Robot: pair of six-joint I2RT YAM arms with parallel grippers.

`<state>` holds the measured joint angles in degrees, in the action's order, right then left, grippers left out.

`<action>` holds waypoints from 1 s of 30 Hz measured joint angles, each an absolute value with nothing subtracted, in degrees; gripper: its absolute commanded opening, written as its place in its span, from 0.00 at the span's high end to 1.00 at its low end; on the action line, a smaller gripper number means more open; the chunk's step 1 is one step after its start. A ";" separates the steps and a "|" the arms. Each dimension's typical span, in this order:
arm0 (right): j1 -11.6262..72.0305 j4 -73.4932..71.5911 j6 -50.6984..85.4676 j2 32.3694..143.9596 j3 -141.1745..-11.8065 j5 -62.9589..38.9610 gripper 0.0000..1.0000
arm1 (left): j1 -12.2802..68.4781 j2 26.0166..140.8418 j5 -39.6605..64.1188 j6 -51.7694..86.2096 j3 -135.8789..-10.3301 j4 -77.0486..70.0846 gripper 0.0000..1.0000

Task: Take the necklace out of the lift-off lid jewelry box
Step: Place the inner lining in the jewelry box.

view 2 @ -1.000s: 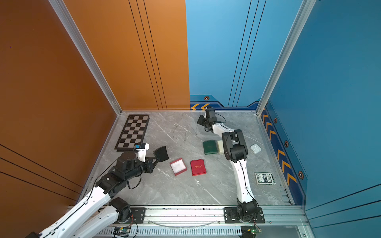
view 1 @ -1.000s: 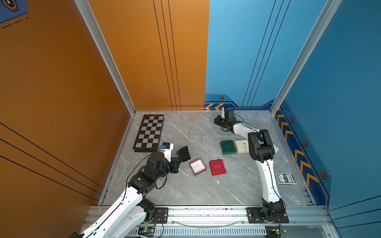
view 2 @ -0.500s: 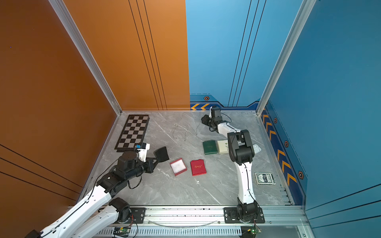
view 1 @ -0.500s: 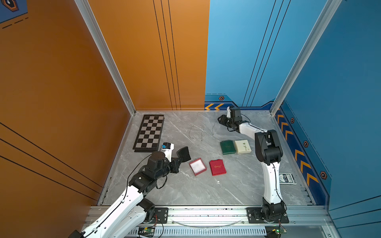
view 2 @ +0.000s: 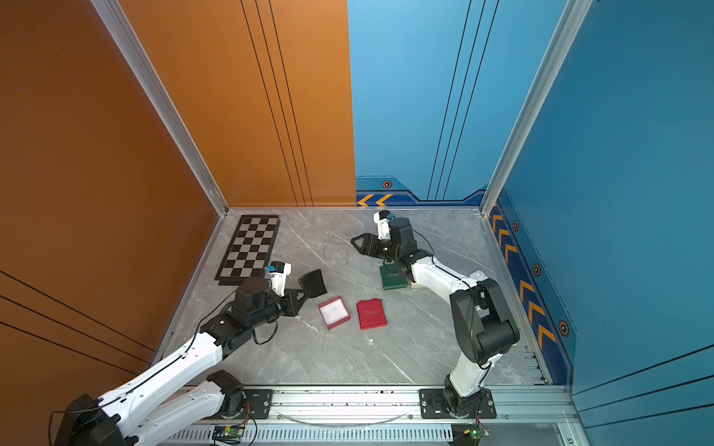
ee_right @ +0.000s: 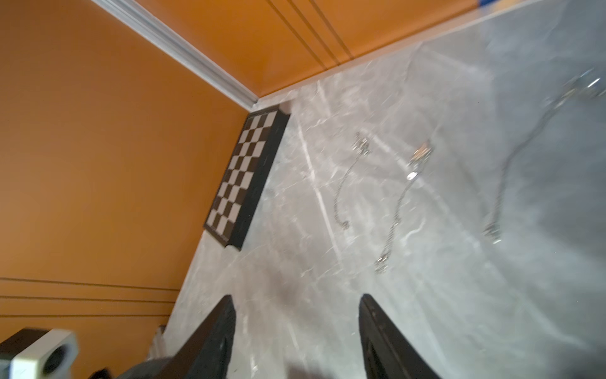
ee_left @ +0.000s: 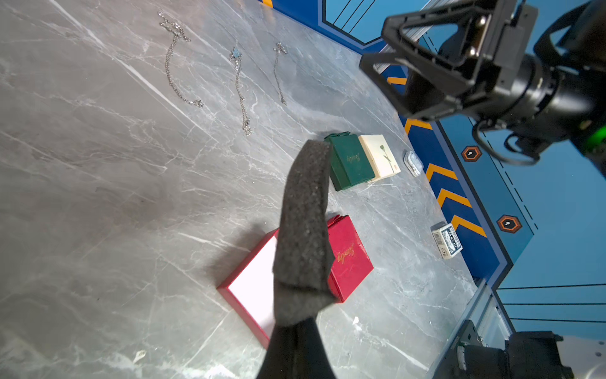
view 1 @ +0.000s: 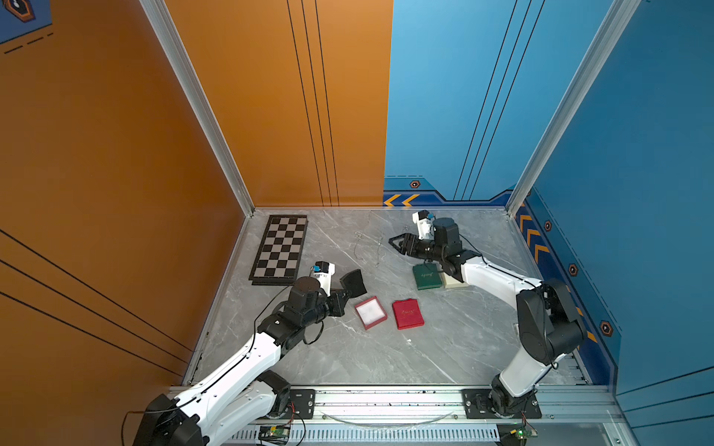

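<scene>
Right gripper [ee_right: 295, 298] — jaws apart, empty, near the far edge of the table [view 1: 347, 355]. Three necklaces [ee_left: 241, 92] lie there on the marble, out of the box. Left gripper [ee_left: 296, 323] clamped on dark foam pad [ee_left: 305, 229] — near the open red box [view 1: 370, 312].

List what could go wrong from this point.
The shut left gripper pinches the dark grey foam pad by one edge near the open red cardboard box; it may slip and drop. The open right gripper is well above three thin silver necklaces on the marble table; coming down might snag one.
</scene>
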<state>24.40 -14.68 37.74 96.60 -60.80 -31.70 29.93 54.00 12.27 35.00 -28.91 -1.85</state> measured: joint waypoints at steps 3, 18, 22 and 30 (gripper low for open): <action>27.27 -16.62 39.44 95.18 -56.69 -33.50 0.32 | 30.85 56.14 12.51 35.94 -28.91 -4.60 1.00; 35.16 -21.87 39.99 92.16 -51.92 -36.12 0.39 | 33.56 58.41 12.69 38.02 -28.91 -10.13 1.00; 36.10 -22.72 40.16 92.12 -51.00 -36.49 0.43 | 33.56 58.41 12.71 38.02 -28.91 -10.13 1.00; 37.63 -22.79 40.45 91.55 -49.76 -37.45 0.77 | 33.82 58.94 12.67 38.02 -28.91 -10.15 1.00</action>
<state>37.63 -22.79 40.45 91.55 -49.76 -37.45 33.82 58.94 12.67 38.02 -28.91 -10.15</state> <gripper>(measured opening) 0.291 0.046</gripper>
